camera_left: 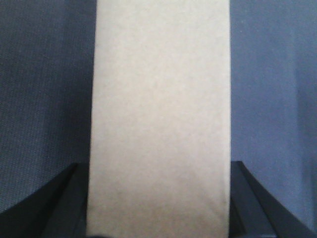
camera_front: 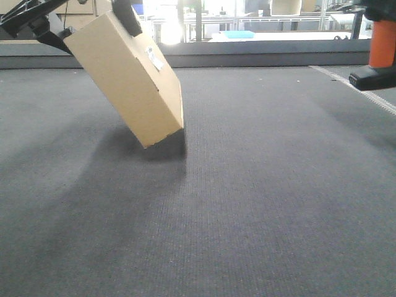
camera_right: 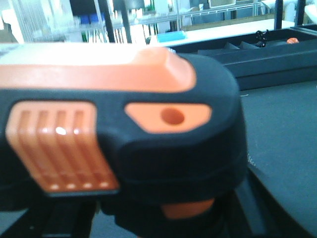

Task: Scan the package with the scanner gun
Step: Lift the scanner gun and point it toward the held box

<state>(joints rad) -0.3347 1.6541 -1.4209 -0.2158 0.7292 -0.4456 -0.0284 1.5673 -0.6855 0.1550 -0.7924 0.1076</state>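
Hanging tilted from the left gripper (camera_left: 156, 168) is one plain brown cardboard box (camera_front: 127, 80), long like a shoebox. Two black fingers (camera_left: 54, 203) squeeze it, one on each side, so this gripper is closed on the box. The top end of the box sits between the fingers. Its low corner points down, away from them, at the dark grey mat (camera_front: 247, 216). I cannot tell if that corner touches the mat.

One small white label (camera_front: 154, 60) is stuck on the box, just below the fingers. Only the front view shows the label and the tilt. The left wrist view shows just a bare brown face running straight out from between the two fingers, with mat on both sides.

One scanner gun (camera_right: 124, 114), black with an orange top and an orange ribbed part, is up close in the right wrist view. The right gripper (camera_right: 168, 218) holds it, but its fingers are mostly hidden under the gun.

The front view shows only the gun's orange handle (camera_front: 382, 43) and flat black foot (camera_front: 371, 77). They hang off the mat at the far right edge, well apart from the box.
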